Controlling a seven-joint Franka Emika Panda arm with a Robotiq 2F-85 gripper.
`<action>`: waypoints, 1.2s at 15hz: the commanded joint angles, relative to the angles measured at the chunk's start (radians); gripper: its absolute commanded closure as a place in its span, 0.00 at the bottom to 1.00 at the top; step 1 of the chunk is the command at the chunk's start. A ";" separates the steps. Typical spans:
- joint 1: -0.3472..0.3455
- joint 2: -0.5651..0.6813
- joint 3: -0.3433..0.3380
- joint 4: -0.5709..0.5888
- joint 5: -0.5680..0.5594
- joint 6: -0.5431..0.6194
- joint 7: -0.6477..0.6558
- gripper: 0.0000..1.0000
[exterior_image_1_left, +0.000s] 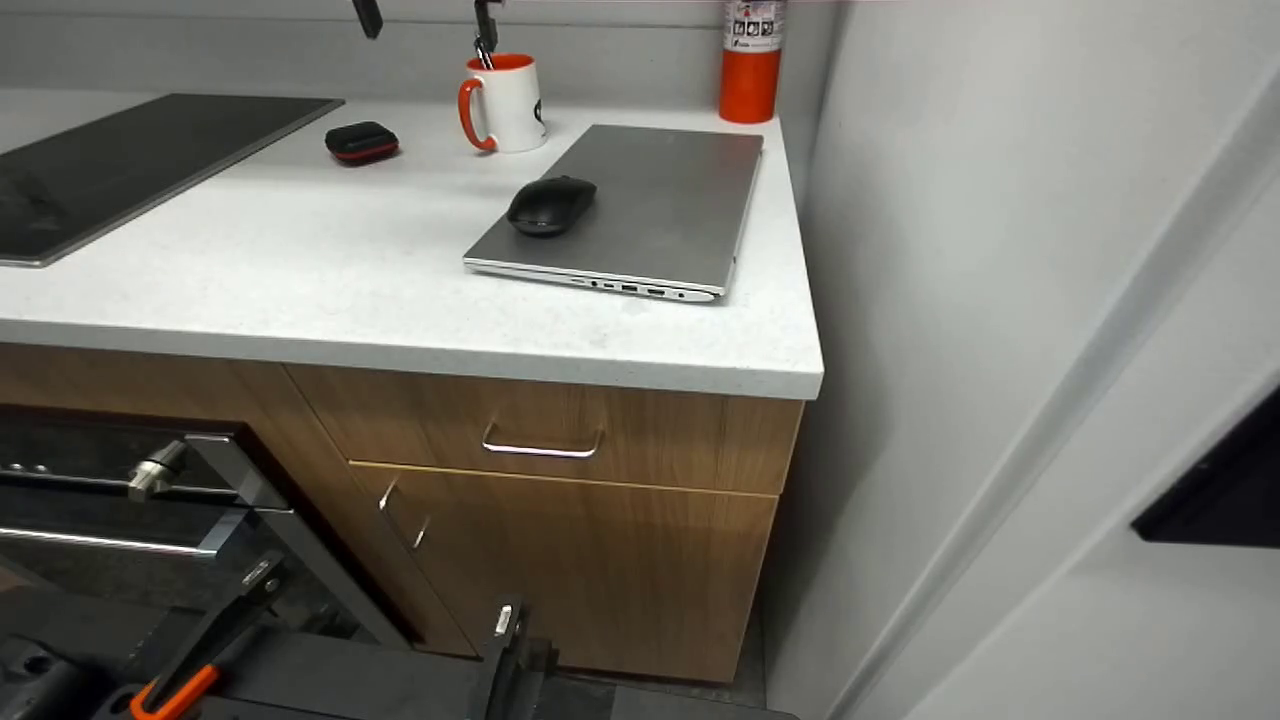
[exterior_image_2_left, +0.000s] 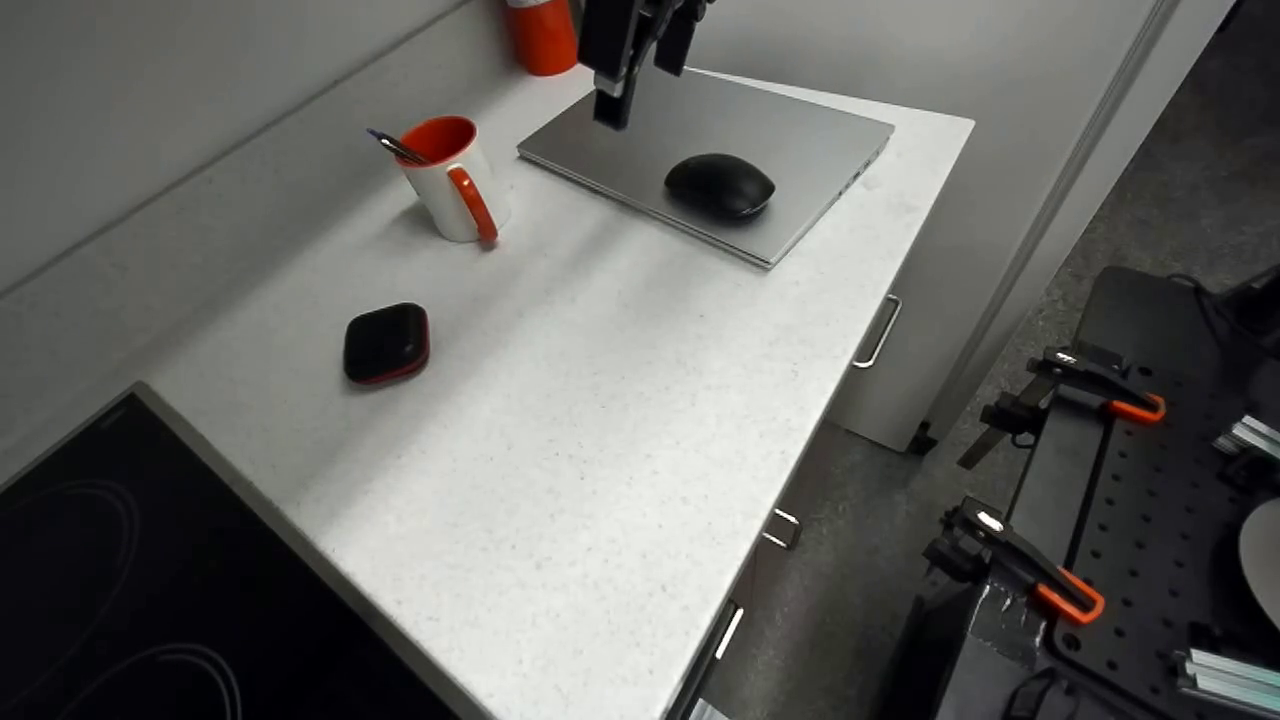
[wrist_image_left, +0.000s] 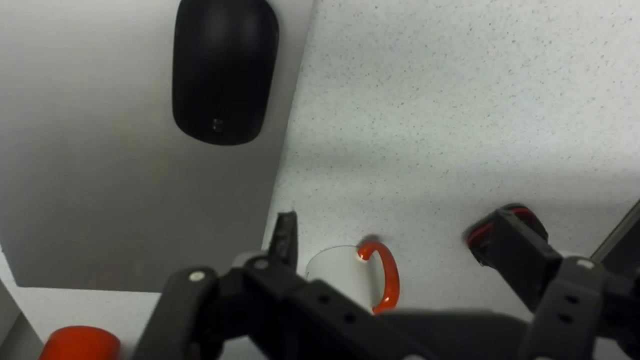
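The hand (wrist_image_left: 396, 220) was positioned above the counter (exterior_image_2_left: 560, 430). Its fingers (wrist_image_left: 286, 237) stood wide apart, with an open gap between them. The mug (exterior_image_1_left: 512, 108) was the item nearest the hand. It stood upright on the counter, lower than the hand and apart from the fingers; in the wrist view, it appeared between them, partly hidden by the hand. The mug was white outside and orange-red inside, with an orange-red handle (wrist_image_left: 392, 280). A pen (exterior_image_2_left: 397, 147) leaned against the mug's rim from within.

A closed grey laptop (exterior_image_1_left: 670, 190) lay flat on the counter, lower than the hand and to one side of the mug. A black mouse (wrist_image_left: 225, 75) rested on the laptop, near its edge. In the wrist view, the mouse lay ahead of the fingers, on the laptop side of the hand.

On the opposite side of the hand, a black case (exterior_image_2_left: 387, 343) with a red band lay on the counter, well apart from the laptop. In the wrist view, one finger covered part of the case. Farther out on that side, a black cooktop (exterior_image_2_left: 60, 580) was fitted to the counter.

On the laptop side of the hand, a red canister (exterior_image_1_left: 748, 88) stood upright on the counter beyond the laptop. Lower than the hand, under the counter edge, a wooden drawer (exterior_image_1_left: 680, 430) with a metal pull (exterior_image_1_left: 540, 452) was closed.
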 joint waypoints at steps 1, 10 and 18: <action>-0.008 0.057 0.021 0.033 0.003 0.097 0.020 0.00; 0.022 0.282 0.088 0.206 -0.013 0.429 0.056 0.00; 0.018 0.363 0.110 0.299 0.004 0.412 0.032 0.00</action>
